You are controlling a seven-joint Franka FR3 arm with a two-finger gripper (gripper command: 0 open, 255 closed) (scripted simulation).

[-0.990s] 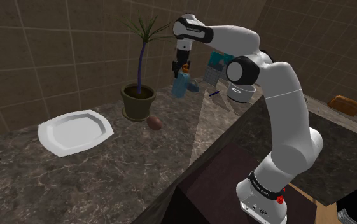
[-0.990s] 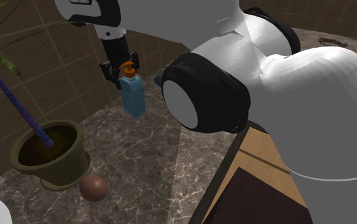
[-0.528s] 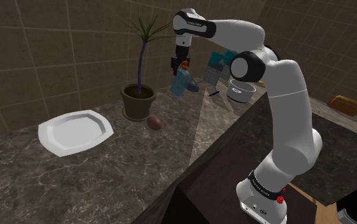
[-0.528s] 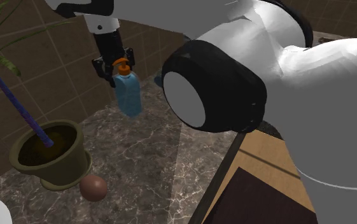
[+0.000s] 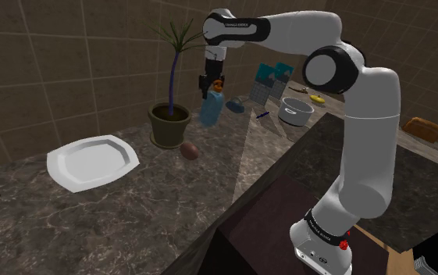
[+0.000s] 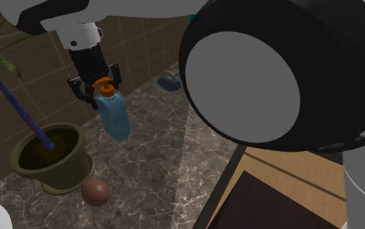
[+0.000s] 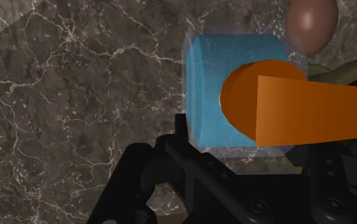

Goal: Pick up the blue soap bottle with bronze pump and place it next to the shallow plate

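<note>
The blue soap bottle (image 5: 210, 108) with an orange-bronze pump hangs tilted in the air above the dark marble counter, close to the potted plant. My gripper (image 5: 212, 83) is shut on its pump neck from above. In the second exterior view the gripper (image 6: 101, 87) clasps the pump and the bottle (image 6: 113, 116) dangles below it, above the counter beside the plant pot. The wrist view looks down on the bottle's blue body (image 7: 216, 89) and its pump (image 7: 298, 109). The shallow white plate (image 5: 92, 162) lies on the counter, well off to the shoulder view's left of the bottle.
An olive plant pot (image 5: 169, 125) with a tall palm stands between bottle and plate, with a brown egg-shaped thing (image 5: 189, 150) in front of it. A blue dish (image 5: 236, 107), a grey pan (image 5: 295, 112) and upright boxes (image 5: 268, 81) sit further back. The counter edge runs diagonally by the stand.
The arm has swung toward the shoulder view's left, carrying the bottle away from the pan and closer to the plant. The grip on the pump has stayed the same.
</note>
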